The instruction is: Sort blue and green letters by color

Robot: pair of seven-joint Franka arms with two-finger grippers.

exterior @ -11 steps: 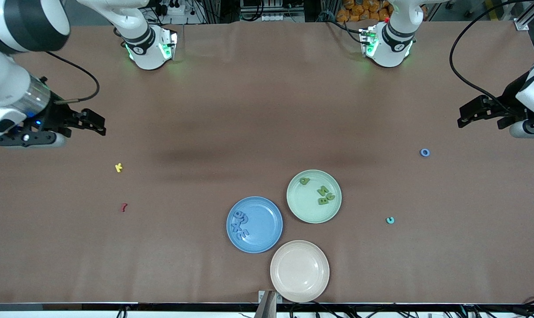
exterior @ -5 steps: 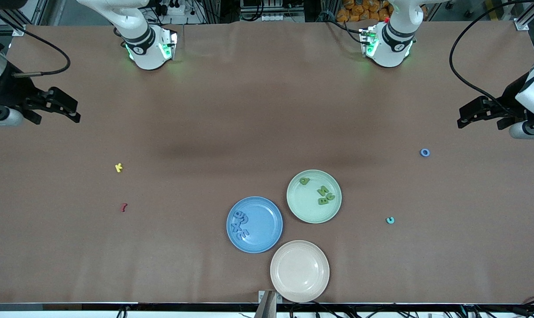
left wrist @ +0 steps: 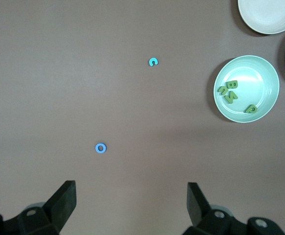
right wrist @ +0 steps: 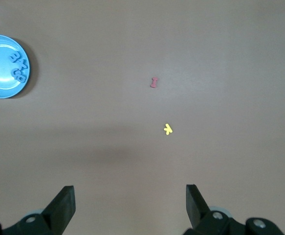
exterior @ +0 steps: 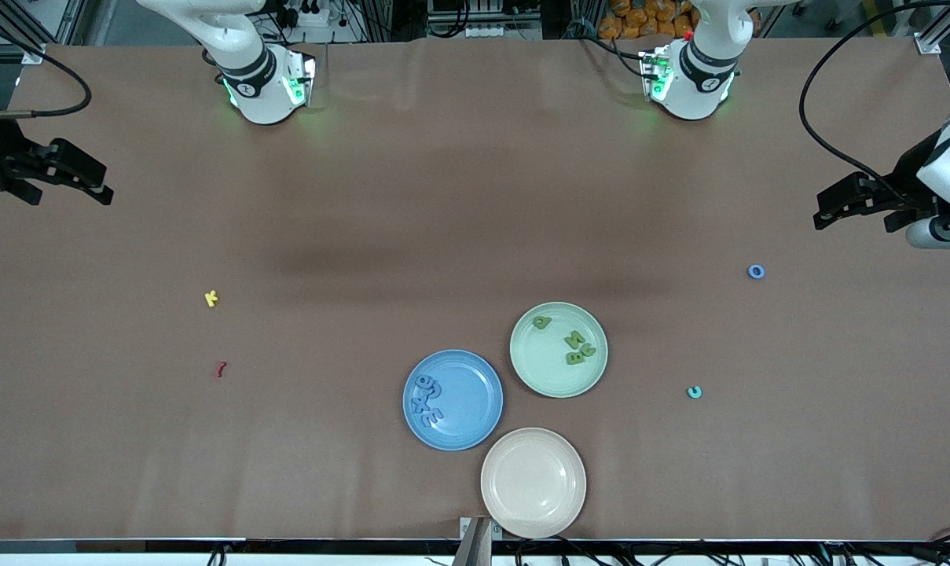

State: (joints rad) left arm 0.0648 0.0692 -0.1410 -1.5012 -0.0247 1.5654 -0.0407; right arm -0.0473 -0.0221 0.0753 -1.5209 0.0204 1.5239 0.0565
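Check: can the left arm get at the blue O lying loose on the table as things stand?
Probably yes. The blue O lies alone on bare table at the left arm's end, nothing on or against it. The left gripper hangs open nearby; the green plate sits well clear.

Green letters (exterior: 574, 346) (blue letters (exterior: 427, 402))

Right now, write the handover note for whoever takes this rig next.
Left gripper: open, empty, waiting at the left arm's end of the table.
Right gripper: open, empty, at the right arm's end.
Done: blue letters lie in the blue plate; green letters lie in the green plate.
Left: a blue O lies loose on the table near the left gripper; a teal C lies beside the green plate.
The beige plate holds nothing. Leave the yellow letter and the red letter.
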